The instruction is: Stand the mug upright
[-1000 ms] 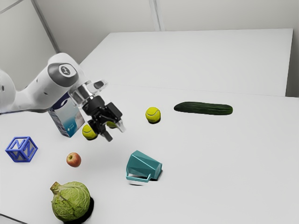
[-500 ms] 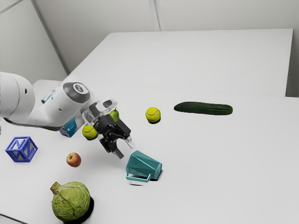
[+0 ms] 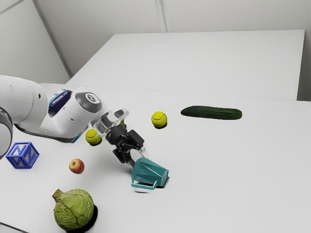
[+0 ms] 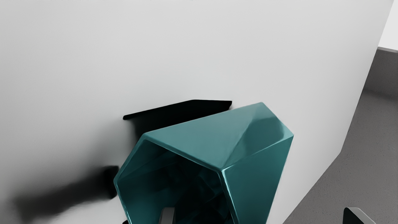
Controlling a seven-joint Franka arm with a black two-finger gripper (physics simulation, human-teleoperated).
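In the exterior view my gripper (image 3: 138,159) is low over the table at the mug's open end, its fingers apart. The teal faceted mug (image 3: 149,172) lies on its side, handle toward the viewer and base toward the exterior view's right. Seen from the wrist, the mug (image 4: 248,140) faces my hand with its mouth. The gripper (image 4: 262,214) is open there: one fingertip (image 4: 168,215) shows in front of the dark mouth, the other stands well outside the mug's wall. Whether a finger touches the mug I cannot tell.
A green cabbage (image 3: 74,209), an apple (image 3: 77,166) and a blue cube (image 3: 22,155) lie toward the exterior view's left. Tennis balls (image 3: 159,119) and a box (image 3: 60,101) are farther back, with a cucumber (image 3: 212,112) toward its right. The table edge (image 4: 357,102) appears beyond the mug.
My hand has come down and toward the exterior view's right, from above the table near the tennis balls to the mug's mouth. The mug has not visibly moved.
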